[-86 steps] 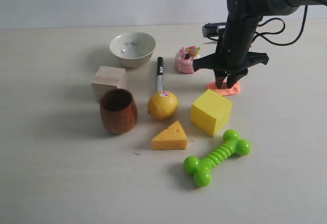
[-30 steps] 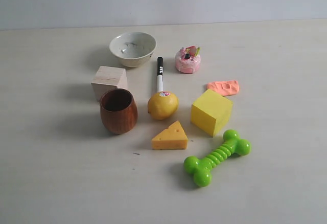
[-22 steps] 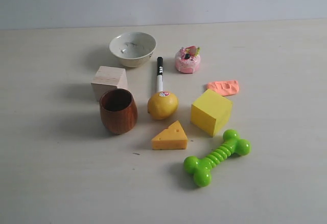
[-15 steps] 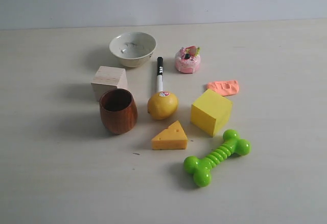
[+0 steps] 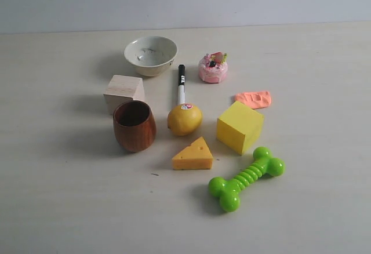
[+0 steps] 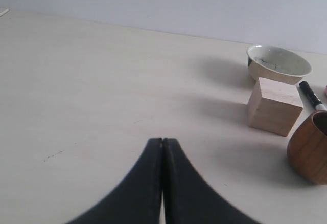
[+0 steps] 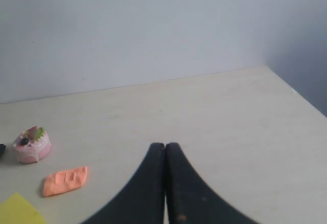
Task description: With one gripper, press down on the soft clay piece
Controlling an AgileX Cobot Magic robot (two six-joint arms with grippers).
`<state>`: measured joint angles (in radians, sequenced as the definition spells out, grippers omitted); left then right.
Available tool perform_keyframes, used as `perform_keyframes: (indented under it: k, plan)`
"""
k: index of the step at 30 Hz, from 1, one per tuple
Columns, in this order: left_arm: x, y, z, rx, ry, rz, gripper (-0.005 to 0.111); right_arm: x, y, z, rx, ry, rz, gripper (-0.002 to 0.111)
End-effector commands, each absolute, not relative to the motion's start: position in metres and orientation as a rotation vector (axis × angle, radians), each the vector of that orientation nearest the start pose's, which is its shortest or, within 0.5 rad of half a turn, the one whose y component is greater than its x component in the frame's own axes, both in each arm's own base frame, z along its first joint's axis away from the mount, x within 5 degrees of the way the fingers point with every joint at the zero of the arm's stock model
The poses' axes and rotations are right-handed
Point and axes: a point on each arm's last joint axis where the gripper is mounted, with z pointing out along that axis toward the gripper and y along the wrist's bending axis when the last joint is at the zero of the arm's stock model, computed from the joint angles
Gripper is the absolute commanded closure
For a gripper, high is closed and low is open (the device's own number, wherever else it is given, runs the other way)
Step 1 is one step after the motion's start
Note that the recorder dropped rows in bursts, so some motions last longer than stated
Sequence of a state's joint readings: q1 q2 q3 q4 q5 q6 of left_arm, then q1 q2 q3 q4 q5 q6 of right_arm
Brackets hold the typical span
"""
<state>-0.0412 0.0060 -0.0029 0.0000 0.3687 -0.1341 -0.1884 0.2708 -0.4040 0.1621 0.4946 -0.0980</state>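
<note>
Ten items on one pale table (image 5: 324,207), and two tools off it, neither visible in the exterior view.

- The right gripper (image 7: 165,146) has its fingers pressed together and holds nothing.
- The left gripper (image 6: 162,142) is likewise closed and empty. The wooden cube (image 6: 273,106) lies ahead of it, and no clay shows in its view.
- Of the yellow cube (image 5: 239,126), only a corner shows in the right wrist view.
- The cake toy (image 5: 213,68) stands near the clay.
- The soft clay piece (image 5: 253,98) lies flat between the cake toy and the yellow cube, touching neither.
  - Its long axis runs across the exterior view.
  - It sits ahead of the right gripper's tips and off toward the cake toy.
  - The right arm is judged the nearer.
</note>
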Motion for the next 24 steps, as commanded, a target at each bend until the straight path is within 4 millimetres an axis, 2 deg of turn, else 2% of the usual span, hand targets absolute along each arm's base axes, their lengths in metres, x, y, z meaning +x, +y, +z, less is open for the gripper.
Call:
perform_keyframes:
  k: [1,10,20,24]
  plan:
    - [0.053,-0.002,0.18,-0.093,1.848,-0.13,0.107,0.067,-0.007,0.28,0.165,1.833,-0.047,0.108]
    - [0.053,-0.002,0.18,-0.093,1.848,-0.13,0.107,0.064,-0.006,0.259,0.183,1.793,-0.033,0.108]
    - [0.053,-0.002,0.18,-0.093,1.848,-0.13,0.107,0.055,-0.005,0.206,0.216,1.773,-0.014,0.108]
    - [0.053,-0.002,0.18,-0.093,1.848,-0.13,0.107,0.053,-0.004,0.194,0.221,1.772,-0.006,0.108]
